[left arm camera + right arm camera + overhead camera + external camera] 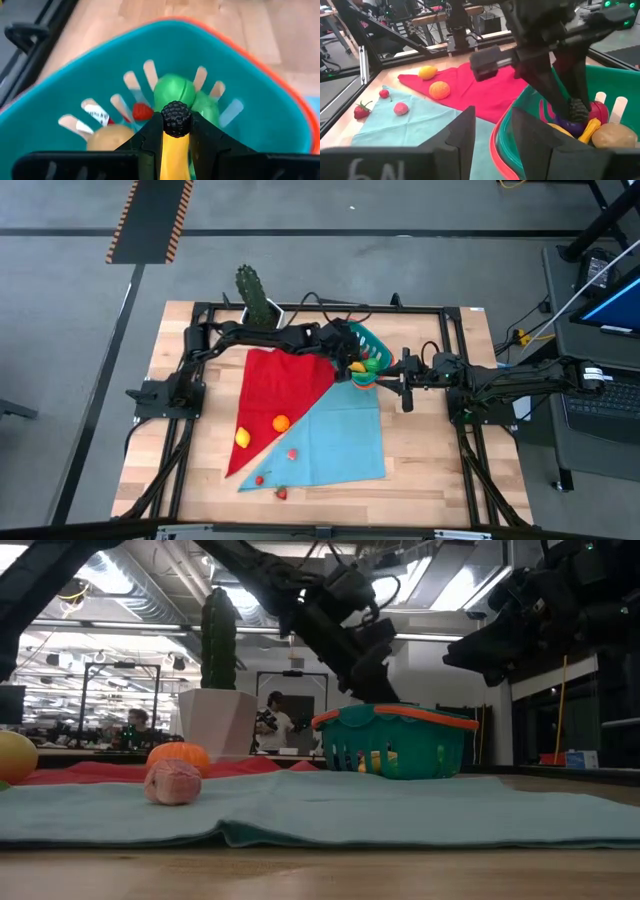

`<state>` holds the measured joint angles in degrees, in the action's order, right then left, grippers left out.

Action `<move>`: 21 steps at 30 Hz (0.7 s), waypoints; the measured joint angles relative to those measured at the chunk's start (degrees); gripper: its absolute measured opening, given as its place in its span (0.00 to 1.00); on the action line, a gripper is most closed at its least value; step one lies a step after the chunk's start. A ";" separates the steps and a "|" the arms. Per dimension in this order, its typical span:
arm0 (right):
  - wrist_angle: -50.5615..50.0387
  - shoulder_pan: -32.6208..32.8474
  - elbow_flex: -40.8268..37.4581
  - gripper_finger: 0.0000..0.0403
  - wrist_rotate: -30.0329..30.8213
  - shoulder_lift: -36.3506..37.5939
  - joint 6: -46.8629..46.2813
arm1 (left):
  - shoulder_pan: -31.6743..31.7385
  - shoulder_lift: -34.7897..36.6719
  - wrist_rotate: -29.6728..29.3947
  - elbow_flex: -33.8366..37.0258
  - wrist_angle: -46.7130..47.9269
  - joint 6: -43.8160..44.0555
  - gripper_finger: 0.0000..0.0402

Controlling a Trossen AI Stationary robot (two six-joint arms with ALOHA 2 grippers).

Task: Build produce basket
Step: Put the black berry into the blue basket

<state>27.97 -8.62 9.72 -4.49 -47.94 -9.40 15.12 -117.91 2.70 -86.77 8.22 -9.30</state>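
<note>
At the centre of the high view, slightly right, we see the teal basket (pixel 368 356) tilted, with both arms meeting over it. Our left gripper (pixel 175 131) reaches down into the basket's mouth, its jaws clenched on a dark knobbly blackberry. In the left wrist view the blackberry sits between the fingertips, in front of the basket's slotted wall. Just beyond that berry lie a green piece (pixel 174 90), a small red piece (pixel 142 111) and a tan rounded piece (pixel 110 138), all already inside.

Our right gripper (pixel 492 131) hovers above the basket's orange-red rim (pixel 496 150), part open and empty, not touching it.

The coming move turns on the blackberry held in the left jaws over the basket, so we judge that letting go would drop it among the other produce.

Well apart, at the lower left of the cloths, a lemon (pixel 242 438), an orange (pixel 281 422) and a few red berries (pixel 291 453) wait; the left arm is nearer them.
</note>
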 joint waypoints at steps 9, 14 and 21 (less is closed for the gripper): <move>-0.38 0.00 0.00 0.32 0.00 0.00 0.45 | 0.15 -1.83 -0.01 -2.26 3.12 -0.76 0.16; -0.41 0.01 0.00 0.32 -0.01 0.00 0.40 | 0.15 -1.83 -0.20 -2.29 3.15 -0.45 0.24; -0.77 0.04 0.00 0.32 -0.02 0.00 0.18 | 0.15 -1.69 -0.22 -2.29 3.20 -0.28 0.39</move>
<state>27.20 -8.58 9.72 -4.51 -47.94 -9.21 15.27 -119.60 2.48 -89.06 11.42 -9.58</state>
